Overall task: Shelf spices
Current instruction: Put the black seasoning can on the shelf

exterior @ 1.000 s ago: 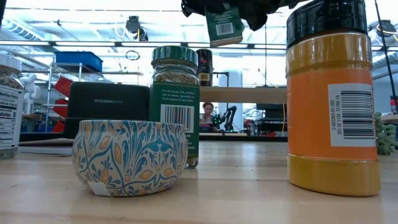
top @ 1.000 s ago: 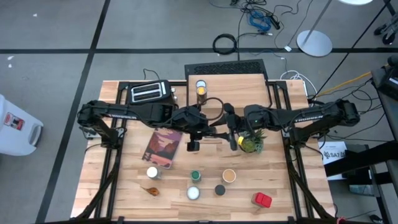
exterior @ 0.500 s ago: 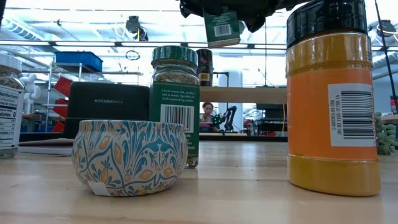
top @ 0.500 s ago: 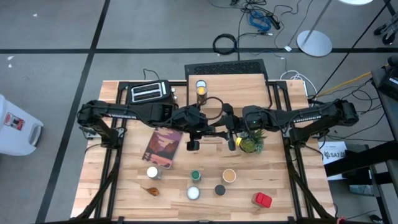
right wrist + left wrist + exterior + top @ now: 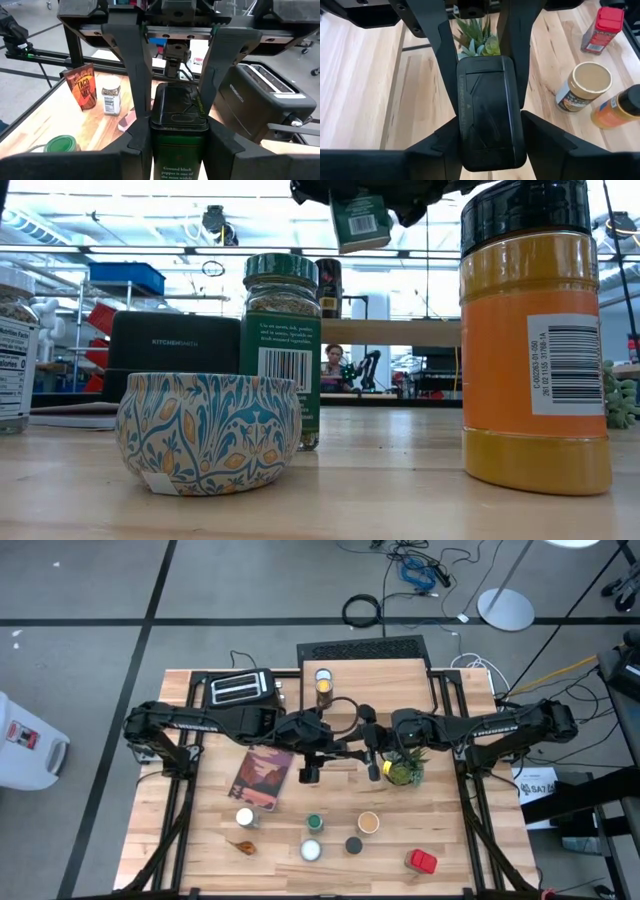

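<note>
1. Right wrist view: the pepper tin (image 5: 179,131) sits upright between the right gripper (image 5: 180,150) fingers, both pads flat against its green sides. I read that as a firm clamp on it.
2. The left gripper (image 5: 490,150) faces it from the opposite side. Its fingers flank the tin's black lid, but I cannot tell whether they press on it or stand just off it.
3. In the high view both arms meet nose to nose over the middle of the table (image 5: 470,840), and the tin hangs in the air between them. The low view shows it well above the tabletop.
4. The potted plant (image 5: 402,770) stands just beside the right gripper, and the reddish book (image 5: 262,776) lies near the left one.
5. The shelf (image 5: 390,675) is at the table's far edge, and most of its wooden top is bare. Two spice jars stand near its left end, beside the black toaster (image 5: 243,688).
6. The near half of the table holds the loose spices. They are a white-topped jar (image 5: 245,817), a green-topped jar (image 5: 314,823), a tan-topped jar (image 5: 368,823), a black-topped jar (image 5: 352,845), a patterned tin (image 5: 311,850) and a red-topped tin (image 5: 421,861). All of them are well apart from the grippers.
7. The held tin is a rectangular dark green box with a black lid. It carries a barcode and a label reading ground black pepper.
</note>
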Robot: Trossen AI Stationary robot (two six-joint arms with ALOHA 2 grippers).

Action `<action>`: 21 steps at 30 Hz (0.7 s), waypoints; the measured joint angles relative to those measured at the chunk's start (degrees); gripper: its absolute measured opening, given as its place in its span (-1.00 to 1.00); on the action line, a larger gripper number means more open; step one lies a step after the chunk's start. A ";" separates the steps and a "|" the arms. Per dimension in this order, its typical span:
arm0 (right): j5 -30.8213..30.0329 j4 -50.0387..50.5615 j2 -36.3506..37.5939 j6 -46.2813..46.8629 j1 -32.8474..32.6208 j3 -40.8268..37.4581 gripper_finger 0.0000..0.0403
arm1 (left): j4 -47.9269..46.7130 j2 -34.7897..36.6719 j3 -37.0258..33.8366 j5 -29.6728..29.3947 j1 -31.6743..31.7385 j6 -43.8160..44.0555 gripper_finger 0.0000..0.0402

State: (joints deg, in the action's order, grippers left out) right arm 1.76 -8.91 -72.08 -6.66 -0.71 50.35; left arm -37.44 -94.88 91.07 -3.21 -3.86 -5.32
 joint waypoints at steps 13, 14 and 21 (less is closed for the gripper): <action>-3.03 2.63 5.65 -0.06 0.22 0.02 -0.44 | -1.03 3.84 0.00 -1.69 0.00 -1.55 -0.05; -4.04 3.17 6.33 -0.03 0.23 0.02 -0.44 | -1.65 4.52 -0.04 -1.75 -0.01 -1.66 -0.05; -9.34 6.53 11.41 -0.04 0.24 0.07 -0.44 | -1.34 9.25 -0.11 -5.43 -0.20 -4.20 -0.05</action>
State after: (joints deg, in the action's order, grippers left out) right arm -7.58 -2.37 -60.67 -6.70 -0.47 50.41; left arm -38.78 -85.63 90.96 -8.64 -4.05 -9.53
